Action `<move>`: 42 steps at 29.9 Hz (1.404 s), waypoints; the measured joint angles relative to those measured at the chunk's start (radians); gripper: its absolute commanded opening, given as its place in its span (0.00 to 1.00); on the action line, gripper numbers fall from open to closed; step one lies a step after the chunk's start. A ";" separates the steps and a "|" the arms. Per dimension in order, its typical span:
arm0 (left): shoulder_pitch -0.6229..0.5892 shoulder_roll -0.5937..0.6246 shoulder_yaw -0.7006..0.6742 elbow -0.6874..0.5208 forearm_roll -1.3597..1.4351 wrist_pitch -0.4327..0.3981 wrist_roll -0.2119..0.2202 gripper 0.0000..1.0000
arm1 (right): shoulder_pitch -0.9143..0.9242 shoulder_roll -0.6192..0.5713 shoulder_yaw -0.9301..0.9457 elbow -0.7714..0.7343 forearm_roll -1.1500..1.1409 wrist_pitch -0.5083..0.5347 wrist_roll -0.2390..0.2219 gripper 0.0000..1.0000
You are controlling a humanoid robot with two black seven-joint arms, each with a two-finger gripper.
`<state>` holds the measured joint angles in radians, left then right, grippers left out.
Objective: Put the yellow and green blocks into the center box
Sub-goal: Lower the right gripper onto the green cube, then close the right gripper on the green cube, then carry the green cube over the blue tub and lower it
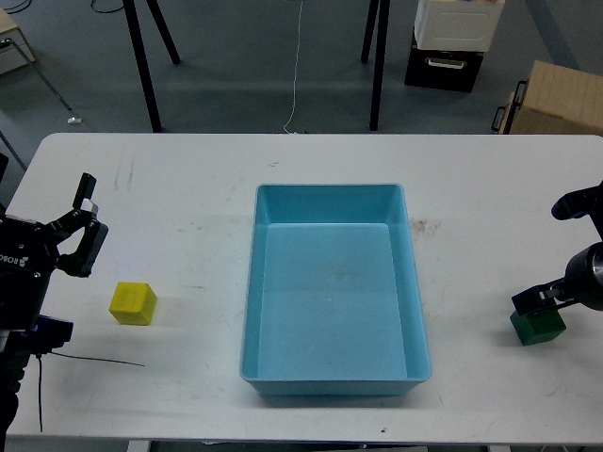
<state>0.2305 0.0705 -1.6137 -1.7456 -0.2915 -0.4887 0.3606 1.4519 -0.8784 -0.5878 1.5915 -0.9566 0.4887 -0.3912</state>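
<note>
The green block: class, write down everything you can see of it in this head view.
The green block is a small dark green cube with a matte look, sitting on the white table near its right edge, well to the right of the light blue tray and apart from it. The right tool is over its top, hiding its upper face; whether the fingers grip it cannot be told.

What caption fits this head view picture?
Empty blue tray mid-table; yellow block by left gripper, right gripper at green block.
</note>
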 measured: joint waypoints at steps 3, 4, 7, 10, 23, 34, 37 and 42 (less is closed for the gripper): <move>0.001 0.000 0.000 0.000 0.000 0.000 0.000 1.00 | -0.023 0.003 0.000 -0.004 -0.006 0.000 0.000 1.00; 0.002 0.000 0.000 0.001 0.000 0.000 0.000 1.00 | -0.028 0.004 0.001 -0.005 -0.007 0.000 0.001 0.99; 0.004 -0.001 0.001 0.007 0.002 0.000 0.000 1.00 | -0.046 0.012 0.004 -0.007 -0.007 0.000 0.006 0.99; 0.005 -0.004 0.001 0.013 0.015 0.000 -0.001 1.00 | -0.067 0.026 0.012 -0.009 -0.007 -0.005 0.009 0.94; 0.005 -0.005 0.026 0.014 0.022 0.000 -0.008 1.00 | -0.097 0.043 0.030 -0.034 -0.015 -0.086 -0.003 0.00; 0.006 -0.012 0.040 0.014 0.022 0.000 -0.008 1.00 | 0.026 0.053 0.156 -0.009 -0.002 -0.137 -0.012 0.00; 0.003 -0.021 0.046 0.014 0.023 0.000 -0.008 1.00 | 0.140 0.134 0.166 -0.017 0.072 -0.138 -0.006 0.00; 0.003 -0.023 0.046 0.013 0.023 0.000 -0.009 1.00 | 0.286 0.368 0.166 -0.080 0.299 -0.140 -0.003 0.00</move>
<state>0.2337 0.0476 -1.5680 -1.7322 -0.2687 -0.4887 0.3514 1.7382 -0.5102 -0.4222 1.5114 -0.6576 0.3485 -0.3939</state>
